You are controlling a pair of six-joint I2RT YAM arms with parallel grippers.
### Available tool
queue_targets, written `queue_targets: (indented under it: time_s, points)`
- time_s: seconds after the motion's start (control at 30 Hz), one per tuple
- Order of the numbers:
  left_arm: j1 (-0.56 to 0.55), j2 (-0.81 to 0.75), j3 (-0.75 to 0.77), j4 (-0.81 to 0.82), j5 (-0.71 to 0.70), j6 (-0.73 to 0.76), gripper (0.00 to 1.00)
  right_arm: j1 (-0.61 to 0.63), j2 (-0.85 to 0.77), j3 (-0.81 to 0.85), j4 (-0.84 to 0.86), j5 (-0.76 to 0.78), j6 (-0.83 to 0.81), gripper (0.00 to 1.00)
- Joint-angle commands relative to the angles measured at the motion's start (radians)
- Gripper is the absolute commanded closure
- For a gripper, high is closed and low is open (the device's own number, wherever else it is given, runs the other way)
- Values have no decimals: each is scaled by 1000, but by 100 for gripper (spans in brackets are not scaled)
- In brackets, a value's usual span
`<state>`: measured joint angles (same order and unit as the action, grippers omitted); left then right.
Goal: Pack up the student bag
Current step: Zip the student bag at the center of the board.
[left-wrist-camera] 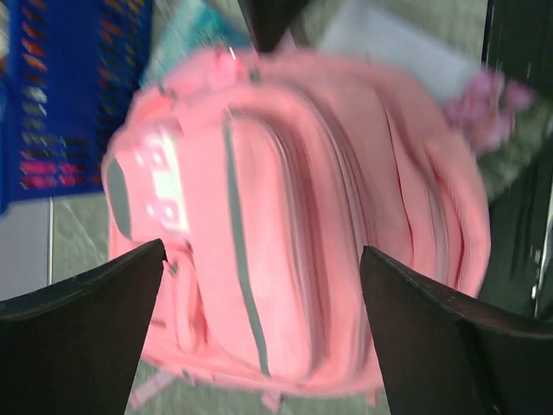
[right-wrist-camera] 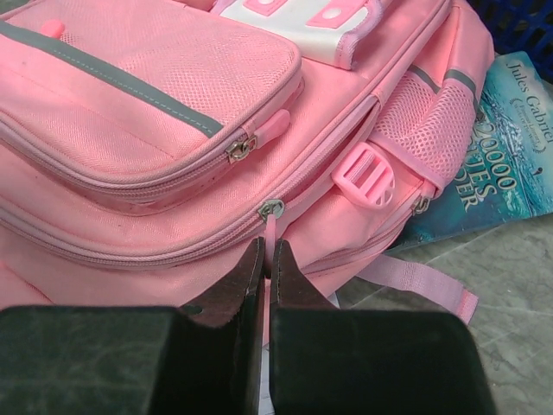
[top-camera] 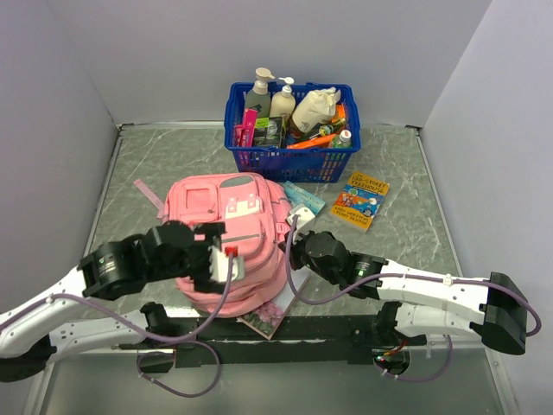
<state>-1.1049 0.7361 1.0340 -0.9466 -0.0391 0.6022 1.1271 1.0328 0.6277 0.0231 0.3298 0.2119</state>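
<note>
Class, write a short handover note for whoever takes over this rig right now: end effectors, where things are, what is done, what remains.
Left end effector: open, over the student bag, holding nothing.
Right end effector: shut on a zip pull on the bag's side.
The bag lies mid-table. A teal book and a yellow book lie beside it, with the blue basket behind.
Done: pull gripped.
Left: that zip looks partly open. Open it fully, load items, close.

Teal book point(right-wrist-camera: 505, 151) cover, "Jules Gabriel" and "20000" legible, other letters cut off
</note>
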Motion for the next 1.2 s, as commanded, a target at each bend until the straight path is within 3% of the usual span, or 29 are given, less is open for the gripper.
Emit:
queue_targets:
  time_s: [0.0,0.23,0.5,0.77,0.87,0.9,0.93,1.17]
  points:
    - [2,169,118,140,109,-142,3,11,-10,18,69,18,9,100]
    - [23,394,43,285,192,-81,32,11,-40,21,57,37,6,100]
    - [37,417,-63,449,177,-172,39,8,-65,10,72,8,23,100]
    - [37,433,-164,571,77,-234,56,5,-94,-3,74,-20,52,100]
    - [39,441,-189,588,55,-243,80,-9,-106,-11,74,-31,57,100]
    - [39,433,-195,594,56,-239,93,-16,-100,-11,71,-35,60,100]
    - [39,418,-198,604,57,-236,97,-35,-93,-10,61,-35,61,100]
    - [39,344,-187,557,77,-229,99,-165,-31,-43,115,-116,86,100]
